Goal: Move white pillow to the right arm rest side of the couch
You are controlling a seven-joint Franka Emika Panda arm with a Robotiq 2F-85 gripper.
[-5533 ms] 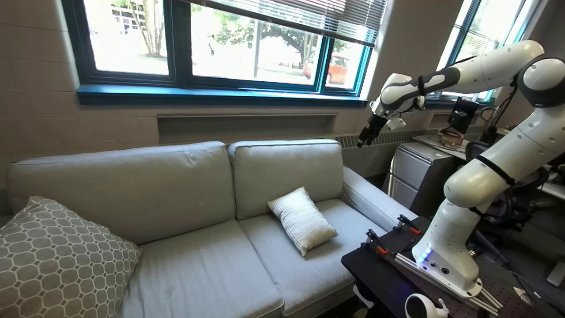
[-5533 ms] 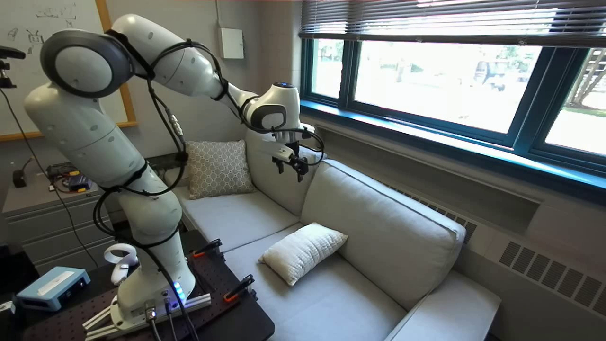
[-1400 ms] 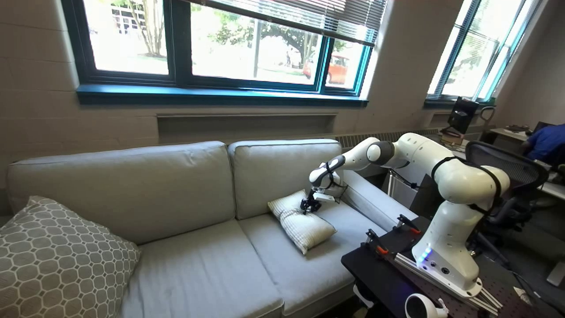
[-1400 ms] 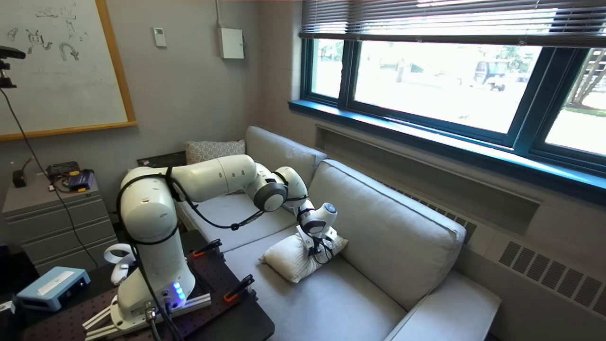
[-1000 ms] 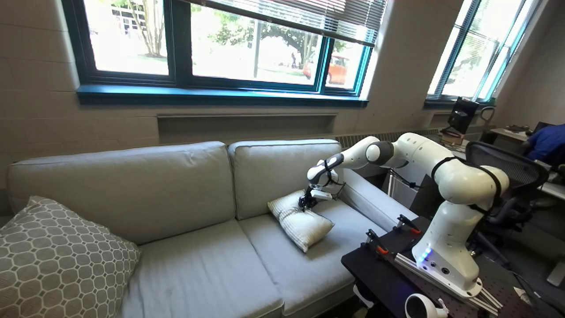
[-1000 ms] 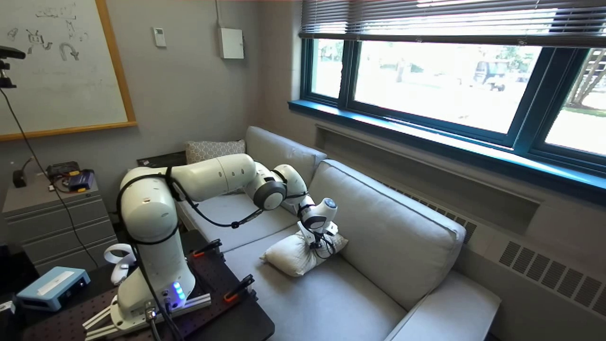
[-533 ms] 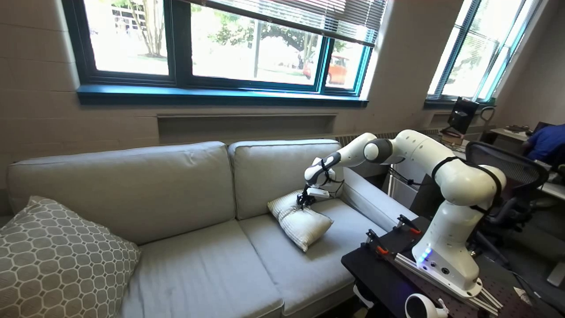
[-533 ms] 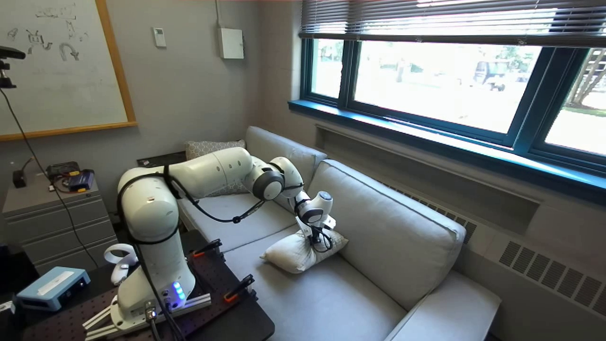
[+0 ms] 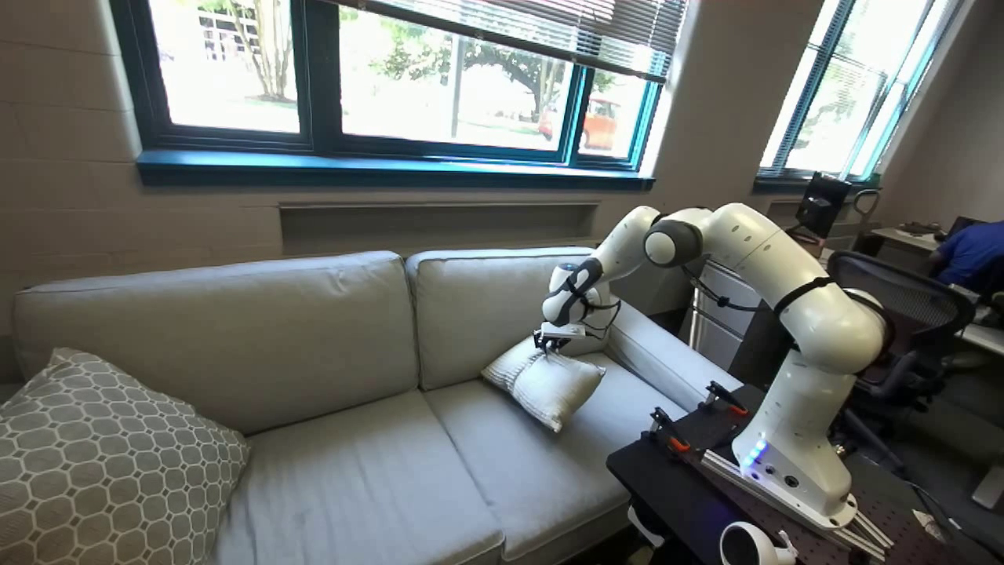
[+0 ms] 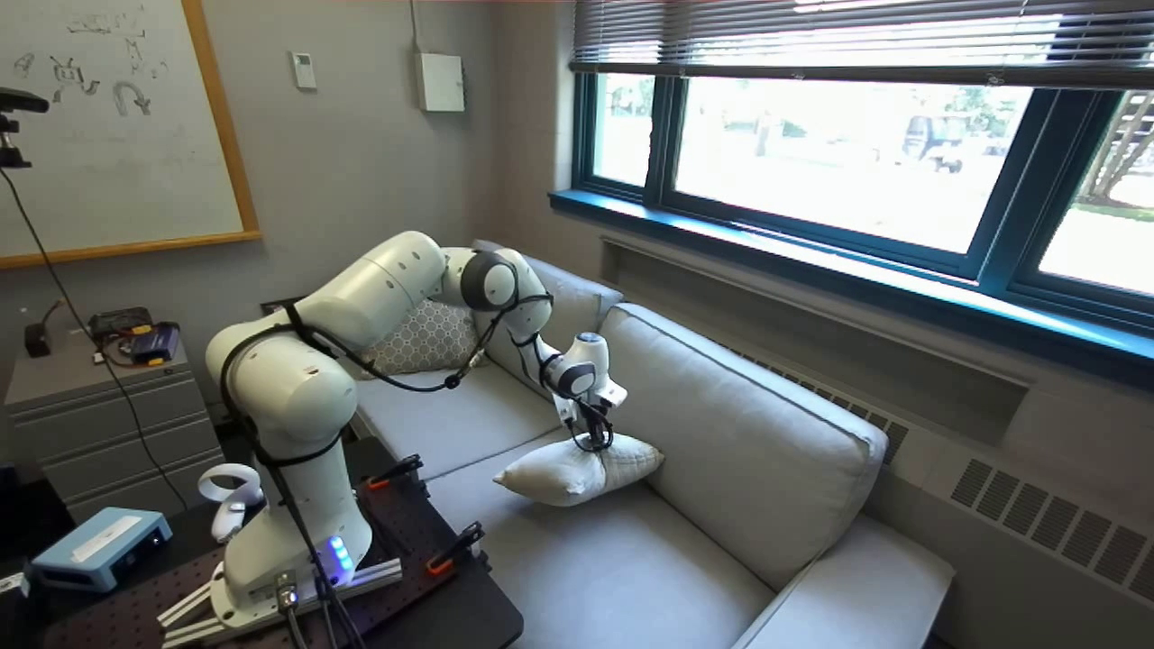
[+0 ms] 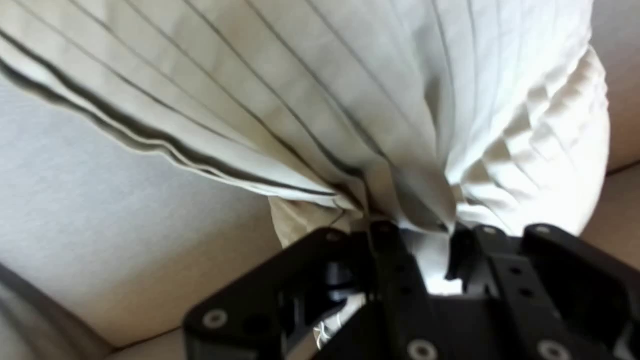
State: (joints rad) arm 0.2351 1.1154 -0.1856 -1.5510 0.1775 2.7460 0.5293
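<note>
The white pillow [image 9: 553, 388] is pinched at its middle, at the right seat of the couch [image 9: 345, 463]. My gripper [image 9: 551, 349] is above it, pointing down, jaws shut on a gathered fold. In the wrist view, the ribbed fabric of the white pillow [image 11: 300, 90] bunches up into the gripper [image 11: 420, 227]. The white pillow [image 10: 554, 473] is pulled up at its middle, though I cannot tell whether every corner is clear of the seat. The right arm rest [image 9: 667, 357] lies to the right of the pillow, with seat surface between them; the arm rest [image 10: 865, 586] shows in both exterior views.
A back cushion [image 9: 502, 302] stands close behind the gripper. The lattice-patterned pillow [image 9: 118, 463] leans at the couch's far left. In front of the right seat is the black robot table [image 9: 651, 475], with clamps [image 9: 667, 430] at its edge.
The arm came down from high up onto the pillow and closed on it. Over the last half second the gripper has risen, pulling the pillow up at its middle and turning its near end slightly rightward.
</note>
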